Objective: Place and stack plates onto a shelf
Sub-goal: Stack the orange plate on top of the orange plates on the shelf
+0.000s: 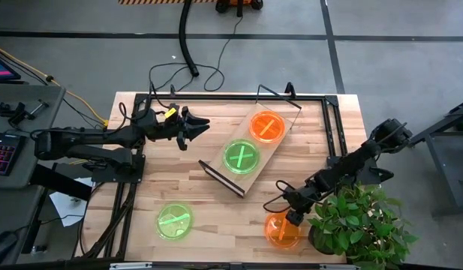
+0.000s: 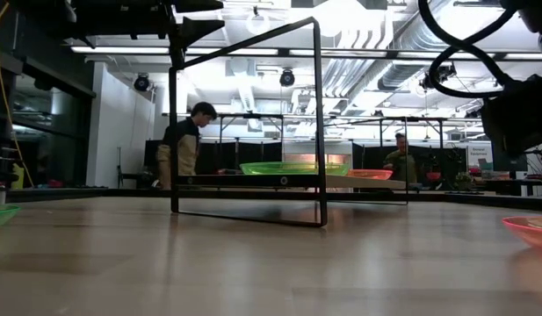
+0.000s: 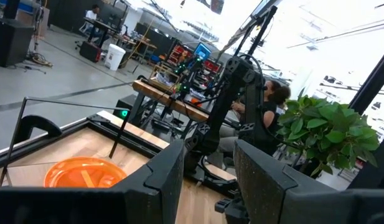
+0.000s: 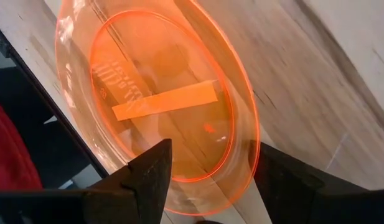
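The plywood shelf (image 1: 250, 154) lies slantwise at the table's middle on its thin black wire frame. On it rest one orange plate (image 1: 267, 126) and one green plate (image 1: 241, 157); both also show in the low view, green (image 2: 292, 168) and orange (image 2: 369, 174). Another green plate (image 1: 174, 221) lies flat on the table at the near left. Another orange plate (image 1: 282, 229) lies flat at the near right. My right gripper (image 1: 293, 217) is open just above this plate's edge, and its fingers stand on either side of a stretch of the rim (image 4: 254, 155). My left gripper (image 1: 199, 127) is open and empty, left of the shelf. The other plates are in view. My right gripper comes at the near-right orange plate from above, slanting down, its open fingers (image 4: 151, 177) astride the plate's rim. Whether they touch the plate, I cannot tell. The plate lies flat on the table.
A potted green plant (image 1: 362, 225) stands at the table's near right corner, close beside my right arm. A black tube frame (image 1: 332, 127) runs along the table's far and right edges. People stand and sit in the room beyond the table (image 2: 187, 145).
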